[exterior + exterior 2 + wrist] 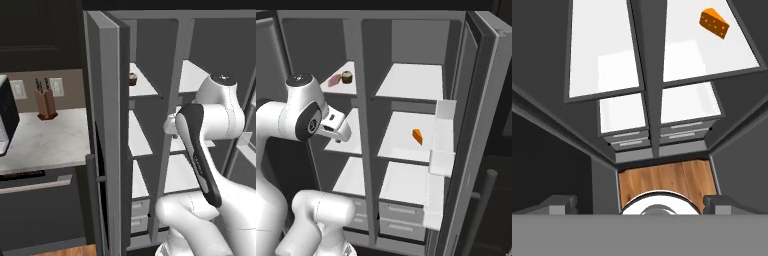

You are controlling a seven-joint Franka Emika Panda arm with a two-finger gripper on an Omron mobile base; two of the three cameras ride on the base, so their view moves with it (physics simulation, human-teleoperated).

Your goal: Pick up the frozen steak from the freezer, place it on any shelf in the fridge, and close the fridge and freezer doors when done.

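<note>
The frozen steak [333, 81], a pinkish slab, lies on the top shelf of the freezer [321, 45], next to a dark cupcake [347, 77]. My gripper [338, 132] hangs in front of the freezer's middle shelf, well below the steak and apart from it. In the hand view its fingertips [559, 202] stand wide apart with nothing between them, so the gripper [641, 205] is open. The fridge [456, 60] has a bare white top shelf [411, 82]. Both doors stand open: the left door [107, 125] and the right door [488, 125].
An orange wedge [417, 136] lies on the fridge's middle shelf and also appears as the wedge [714, 23] in the hand view. Clear bins [443, 135] jut from the right door. Drawers [624, 135] sit below. A counter [45, 140] with a knife block [46, 102] lies left.
</note>
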